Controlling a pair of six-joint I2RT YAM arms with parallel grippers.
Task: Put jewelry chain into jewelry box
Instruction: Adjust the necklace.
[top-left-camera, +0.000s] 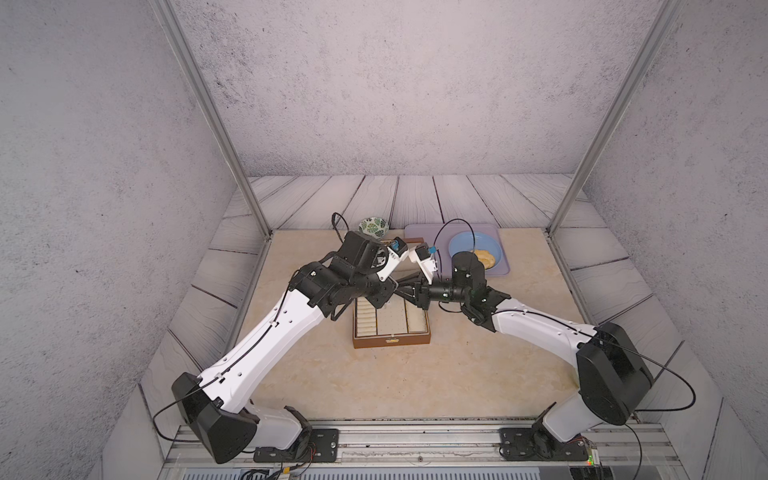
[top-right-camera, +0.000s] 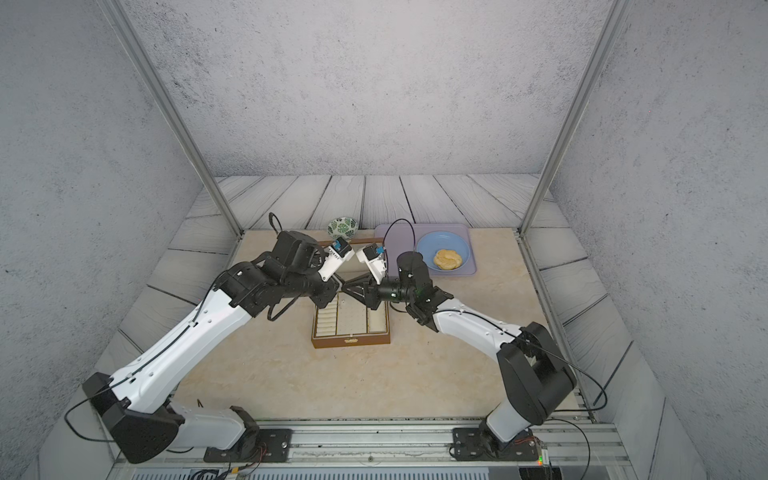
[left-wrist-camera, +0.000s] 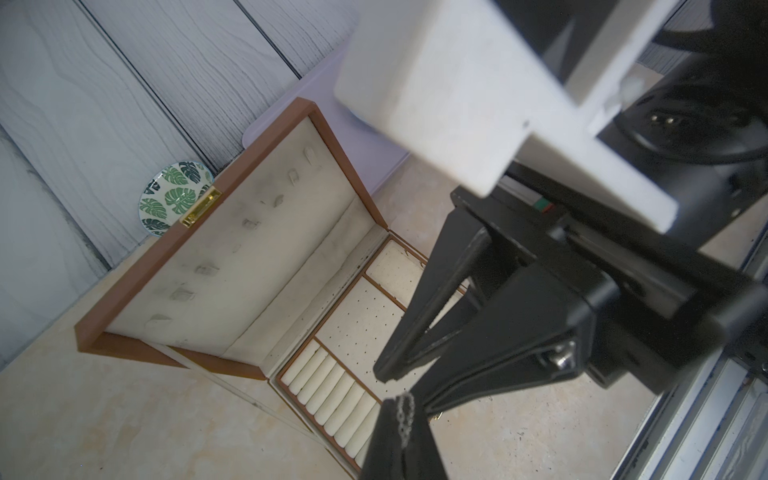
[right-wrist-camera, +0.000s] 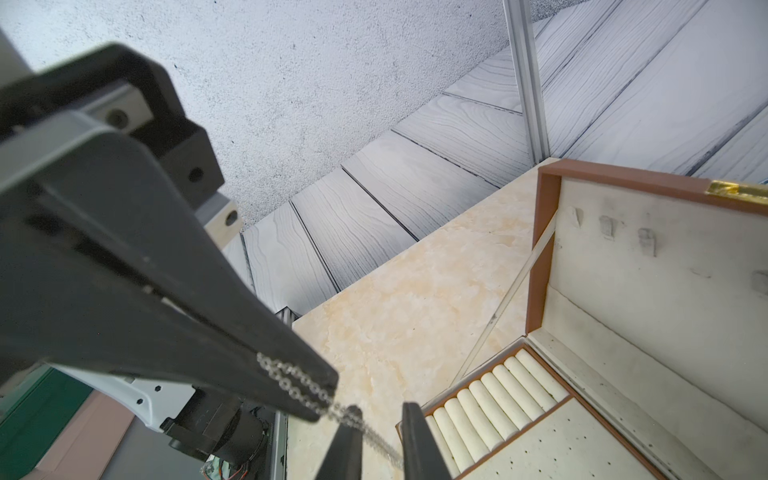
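Note:
The jewelry box (top-left-camera: 390, 338) (top-right-camera: 351, 341) lies open at mid-table, its cream-lined lid (left-wrist-camera: 257, 249) standing up at the back. Both grippers meet above the box's rear left part. My left gripper (top-left-camera: 395, 285) (left-wrist-camera: 401, 403) is shut on the thin silvery jewelry chain (left-wrist-camera: 405, 415). In the right wrist view the chain (right-wrist-camera: 299, 382) runs out of the left gripper (right-wrist-camera: 322, 399) and hangs slack between the fingers of my right gripper (right-wrist-camera: 381, 409). Those fingers stand apart, with a gap on each side of the chain.
Behind the box stand a leaf-patterned bowl (top-left-camera: 374, 227) and a lilac tray (top-left-camera: 419, 230) holding a blue plate (top-left-camera: 465, 245) with a pastry (top-left-camera: 486, 258). Metal frame posts rise at the table's back corners. The arms' mounting rail (top-left-camera: 415, 440) runs along the front edge.

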